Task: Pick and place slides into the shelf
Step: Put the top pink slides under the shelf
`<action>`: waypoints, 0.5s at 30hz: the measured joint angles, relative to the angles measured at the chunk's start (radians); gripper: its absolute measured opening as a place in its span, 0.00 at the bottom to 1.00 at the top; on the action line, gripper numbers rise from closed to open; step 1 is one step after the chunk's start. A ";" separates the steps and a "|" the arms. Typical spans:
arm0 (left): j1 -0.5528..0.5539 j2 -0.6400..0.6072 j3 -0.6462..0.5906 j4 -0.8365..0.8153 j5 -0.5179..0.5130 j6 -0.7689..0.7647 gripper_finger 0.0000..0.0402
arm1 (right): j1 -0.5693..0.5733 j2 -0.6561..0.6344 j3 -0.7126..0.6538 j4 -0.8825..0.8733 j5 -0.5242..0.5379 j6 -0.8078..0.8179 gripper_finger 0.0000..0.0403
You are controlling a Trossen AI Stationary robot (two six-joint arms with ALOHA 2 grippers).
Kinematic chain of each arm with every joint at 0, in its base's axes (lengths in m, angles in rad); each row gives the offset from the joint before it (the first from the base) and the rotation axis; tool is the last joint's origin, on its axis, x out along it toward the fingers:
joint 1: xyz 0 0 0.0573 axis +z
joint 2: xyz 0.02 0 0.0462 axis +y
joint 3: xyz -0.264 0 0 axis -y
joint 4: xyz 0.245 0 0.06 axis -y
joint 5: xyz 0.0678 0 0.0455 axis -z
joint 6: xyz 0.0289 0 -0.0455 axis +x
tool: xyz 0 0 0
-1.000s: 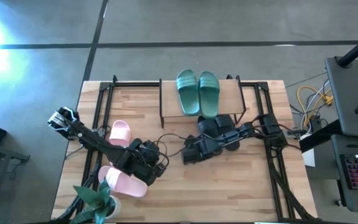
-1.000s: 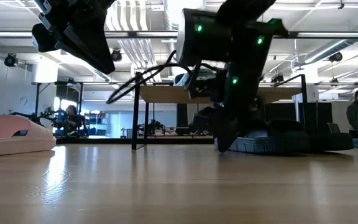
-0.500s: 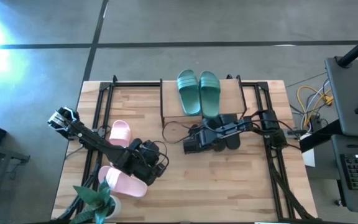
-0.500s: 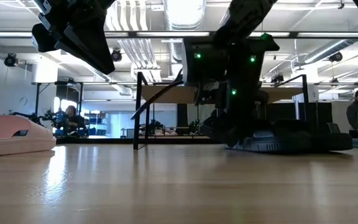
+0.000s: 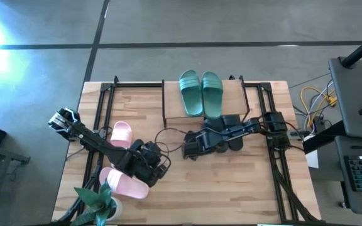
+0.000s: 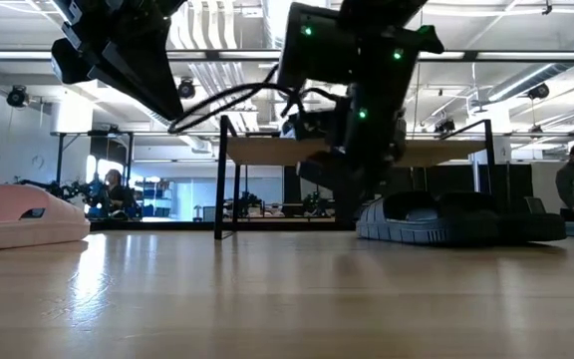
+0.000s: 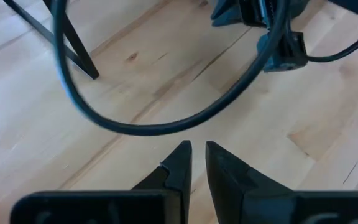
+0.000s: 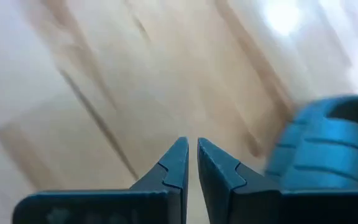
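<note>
- Overall, big pale wooden tabletop (image 5: 231,188) carries everything; a black metal frame runs along its left, right and far edges.
- Small low shelf with light wooden plank top and thin black legs (image 5: 171,100) stands at the middle of the table's far edge. The teal-green rubber slide pair (image 5: 200,91) lies side by side on its plank, long axes running far-to-near.
- Left arm waits over the near-left part of the table; left gripper (image 7: 195,160) has its fingers pressed nearly together, holding nothing, bare wood beneath it.
- Right arm reaches in from the right edge; right gripper (image 8: 191,162) hangs just in front of the shelf's near edge, fingers closed to a slit, empty.
- Black rubber slide pair (image 5: 231,129) lies on the table just before the shelf, partly under it, immediately to the right of the right gripper; the right arm is clearly the nearer one. Long axis hard to judge, since the arm covers much of the pair.
- Pale pink rubber slides: one (image 5: 120,134) near the left edge, the other (image 5: 129,184) toward the near-left corner, close to the left arm.
- Small green potted plant (image 5: 97,202) at the near-left corner, cut off by the picture's edge.
- The right wrist view is smeared; a slide's ribbed strap shows at the right.
</note>
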 joint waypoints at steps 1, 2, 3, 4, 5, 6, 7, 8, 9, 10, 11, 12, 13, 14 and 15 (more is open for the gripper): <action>0.000 0.000 0.000 0.000 0.000 0.000 0.08 | 0.000 0.000 0.007 0.011 -0.023 -0.016 0.07; 0.000 0.000 0.000 -0.001 0.000 -0.001 0.08 | -0.001 0.000 0.013 0.024 -0.043 -0.030 0.07; 0.000 0.000 0.000 -0.003 0.000 -0.002 0.08 | -0.001 0.000 0.020 0.033 -0.071 -0.046 0.07; 0.000 0.000 0.000 -0.002 0.000 -0.003 0.08 | -0.001 0.000 0.027 0.046 -0.115 -0.072 0.07; 0.000 0.000 0.000 -0.001 0.002 -0.003 0.08 | 0.001 -0.001 0.035 0.068 -0.175 -0.108 0.07; 0.000 0.000 0.000 -0.002 0.008 -0.003 0.08 | 0.003 -0.006 0.040 0.098 -0.250 -0.150 0.07; 0.000 0.000 0.000 -0.002 0.024 -0.003 0.08 | 0.006 -0.011 0.044 0.122 -0.314 -0.184 0.07; 0.000 0.000 0.000 0.000 0.050 0.000 0.08 | 0.010 -0.014 0.051 0.147 -0.359 -0.201 0.07; 0.000 0.000 0.000 -0.001 0.082 0.016 0.08 | 0.014 -0.021 0.059 0.174 -0.386 -0.203 0.07; 0.000 0.000 0.000 0.001 0.129 0.047 0.08 | 0.016 -0.028 0.066 0.189 -0.401 -0.203 0.07; 0.000 0.000 0.000 0.005 0.182 0.091 0.08 | 0.020 -0.032 0.074 0.188 -0.405 -0.200 0.07; 0.000 0.000 0.002 0.008 0.242 0.136 0.08 | 0.022 -0.036 0.085 0.187 -0.406 -0.194 0.07; 0.000 0.000 0.005 0.007 0.311 0.182 0.08 | 0.023 -0.043 0.089 0.189 -0.406 -0.194 0.07; -0.001 0.000 0.008 0.003 0.377 0.224 0.08 | 0.027 -0.052 0.089 0.187 -0.414 -0.195 0.07; -0.003 -0.001 0.013 0.002 0.427 0.249 0.08 | 0.028 -0.062 0.090 0.184 -0.423 -0.198 0.07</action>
